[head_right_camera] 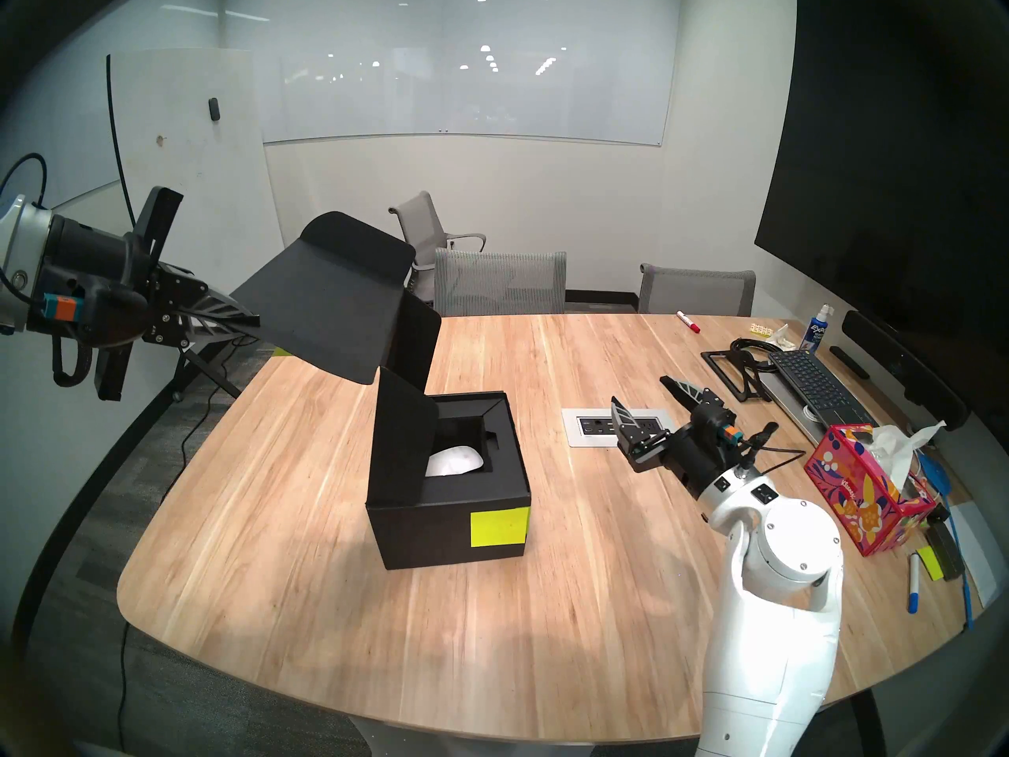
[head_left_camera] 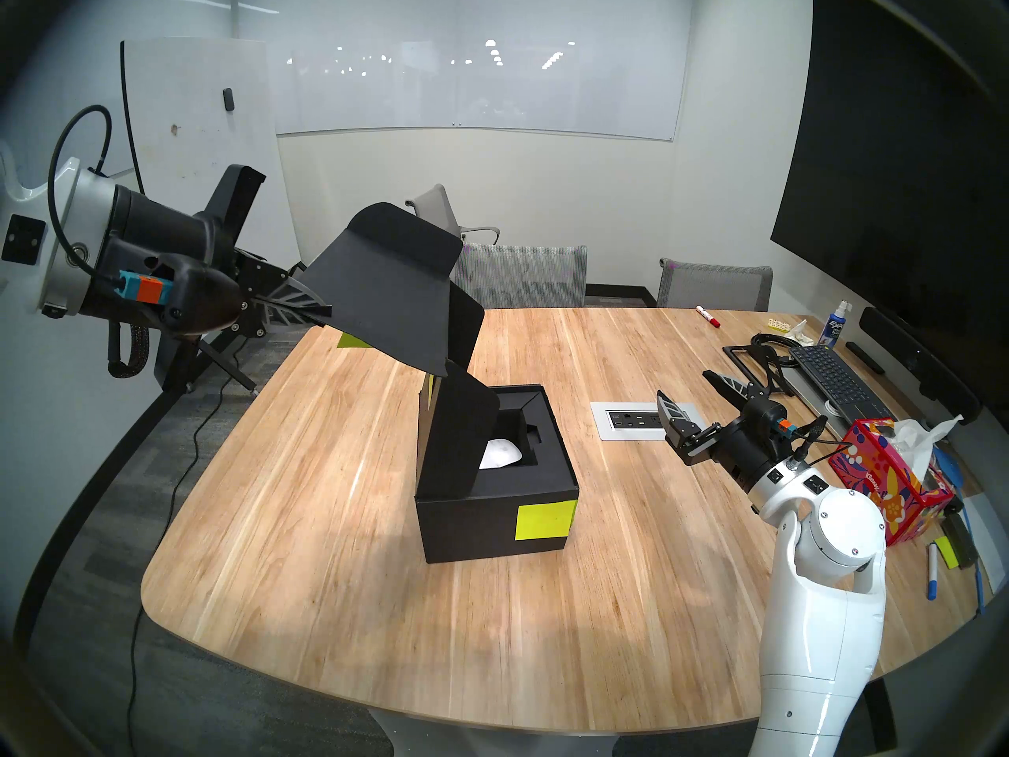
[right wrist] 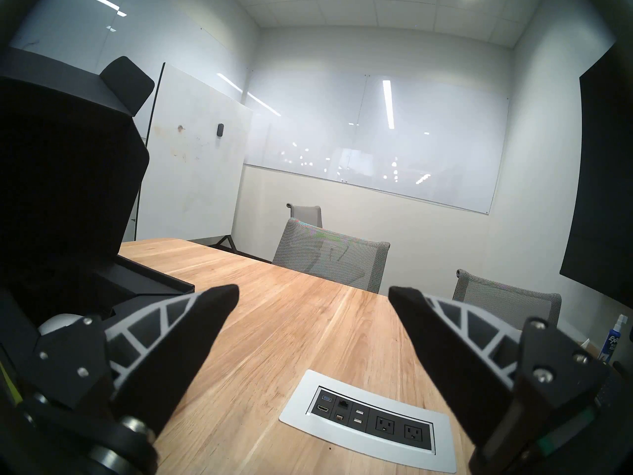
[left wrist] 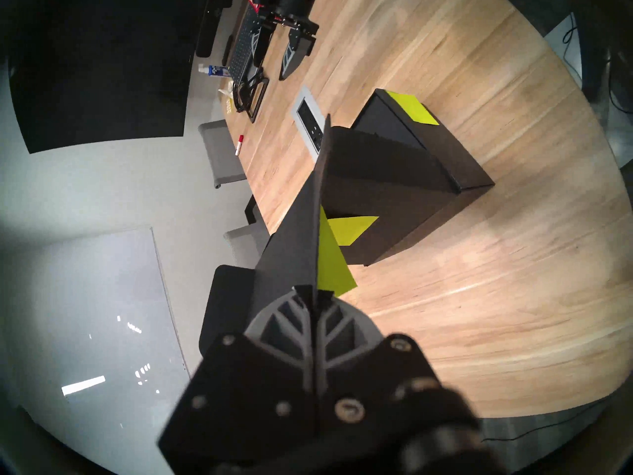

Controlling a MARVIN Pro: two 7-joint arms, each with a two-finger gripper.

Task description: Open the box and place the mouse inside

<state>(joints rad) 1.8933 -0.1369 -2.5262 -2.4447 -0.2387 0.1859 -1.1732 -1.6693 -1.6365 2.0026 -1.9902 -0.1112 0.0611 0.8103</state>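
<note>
Black cube-shaped box [head_left_camera: 494, 507] at centre frame on the wooden table [head_left_camera: 327, 521], lid flap [head_left_camera: 390, 286] lifted high toward upper left. Left gripper [head_left_camera: 322, 314] at left edge of the head view, clenched on the flap's outer edge; in the left wrist view, both fingers pressed together with the thin black card pinched between them at lower centre. White mouse [head_left_camera: 501, 454] already lying in the recess of the black insert inside the open box, partly hidden behind an upright inner flap. Right gripper [head_left_camera: 692, 395] at right of centre, released and empty, fingers spread wide, hovering above the table beside the power outlet panel [head_left_camera: 628, 420], well apart from the box. Neon yellow-green label [head_left_camera: 546, 515] on the box's front face, lower centre. Pink patterned tissue box [head_left_camera: 879, 480] and keyboard [head_left_camera: 835, 379] at far right, uninvolved. Judged stage: opening done, placing apparently done too, with only the lid left held up. Next move, as a judgement: lowering the flap gently or simply letting go of it, without dragging the light box sideways or tipping it through the hinge.
</note>
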